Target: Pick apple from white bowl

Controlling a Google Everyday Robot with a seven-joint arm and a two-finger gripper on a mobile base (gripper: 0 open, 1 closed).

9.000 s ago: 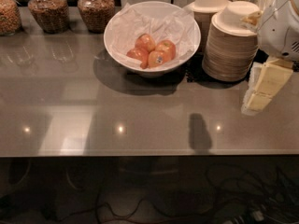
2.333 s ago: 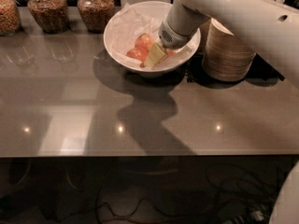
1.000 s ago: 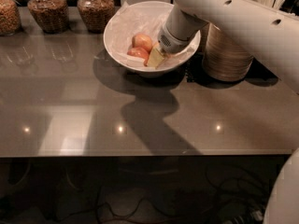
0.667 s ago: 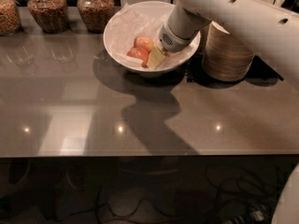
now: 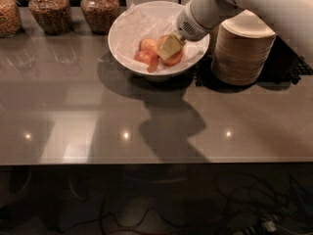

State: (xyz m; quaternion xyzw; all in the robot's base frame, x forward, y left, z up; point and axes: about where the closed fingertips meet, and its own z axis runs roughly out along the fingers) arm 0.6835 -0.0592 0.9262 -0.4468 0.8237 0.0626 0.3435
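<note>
- Holding reddish-orange apples (image 5: 145, 58) on crumpled paper (image 5: 132, 26): the glossy, wide-rimmed white bowl (image 5: 152, 4).
- Inside it hangs the gripper (image 5: 168, 47), apples beneath and left; its grip, I cannot tell.

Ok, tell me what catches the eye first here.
The white arm reaches in from the upper right, its gripper down inside the white bowl among the apples, at the back centre of the table. A stack of beige bowls stands right of it; glass jars line the back left.

Table (image 5: 146, 111): jars (image 5: 49, 11), white bowl (image 5: 121, 33), gripper (image 5: 169, 47) inside
</note>
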